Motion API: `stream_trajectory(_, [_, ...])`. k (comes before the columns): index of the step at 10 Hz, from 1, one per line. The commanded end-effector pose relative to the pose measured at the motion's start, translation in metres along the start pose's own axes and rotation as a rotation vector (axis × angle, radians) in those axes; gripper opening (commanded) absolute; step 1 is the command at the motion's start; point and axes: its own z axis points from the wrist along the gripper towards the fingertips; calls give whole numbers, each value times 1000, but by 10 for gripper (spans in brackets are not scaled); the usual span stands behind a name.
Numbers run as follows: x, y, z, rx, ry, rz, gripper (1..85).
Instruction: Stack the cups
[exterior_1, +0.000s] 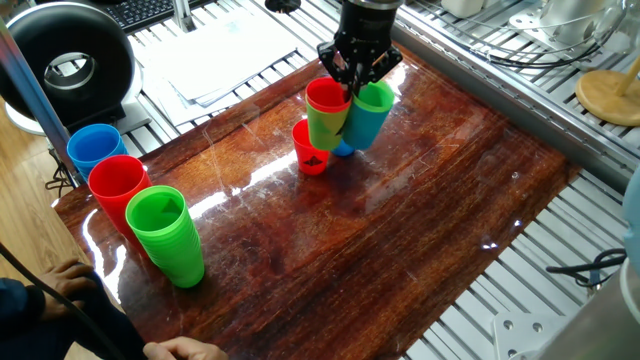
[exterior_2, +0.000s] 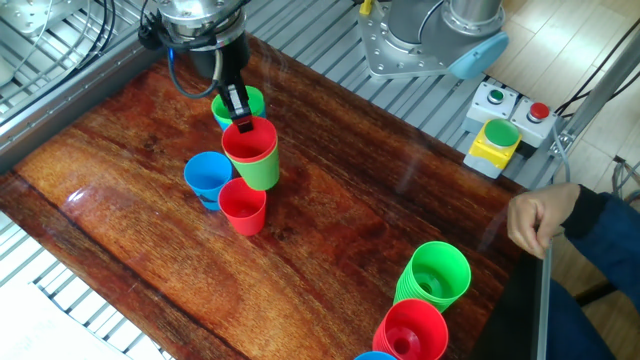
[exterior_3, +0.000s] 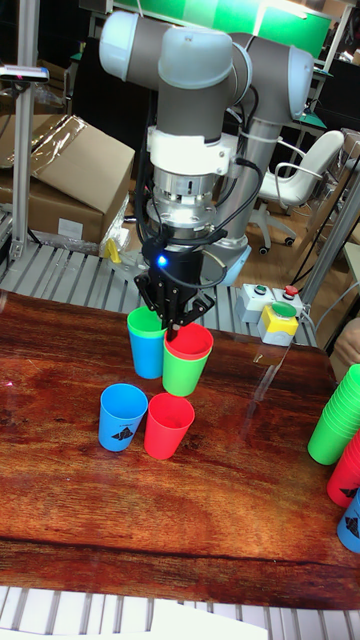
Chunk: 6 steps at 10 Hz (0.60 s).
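My gripper (exterior_1: 352, 78) (exterior_2: 237, 108) (exterior_3: 175, 322) hangs over the far part of the wooden table, shut on the touching rims of two nested pairs of cups. One pair is a red cup inside a green one (exterior_1: 325, 118) (exterior_2: 255, 155) (exterior_3: 186, 362). The other is a green cup inside a blue one (exterior_1: 371, 115) (exterior_2: 240, 100) (exterior_3: 147, 345). Both pairs hang above the table. Just beside and below them a single red cup (exterior_1: 311, 150) (exterior_2: 242, 208) (exterior_3: 168, 425) and a single blue cup (exterior_2: 207, 178) (exterior_3: 121, 417) stand upright on the wood.
Three tall piles of nested cups stand at one table corner: blue (exterior_1: 95, 146), red (exterior_1: 118, 186), green (exterior_1: 166, 236) (exterior_2: 436, 276). A person's hand (exterior_2: 535, 215) rests near that side. A button box (exterior_2: 495, 140) sits by the robot base.
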Motion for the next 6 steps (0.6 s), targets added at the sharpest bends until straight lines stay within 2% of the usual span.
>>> stream_trajectory(1, [-6, 3, -2, -13, -21, 88, 13])
stream_trajectory(4, [-11, 7, -2, -28, -40, 115, 13])
stream_trajectory(6, [-11, 14, -4, -61, -50, 81, 13])
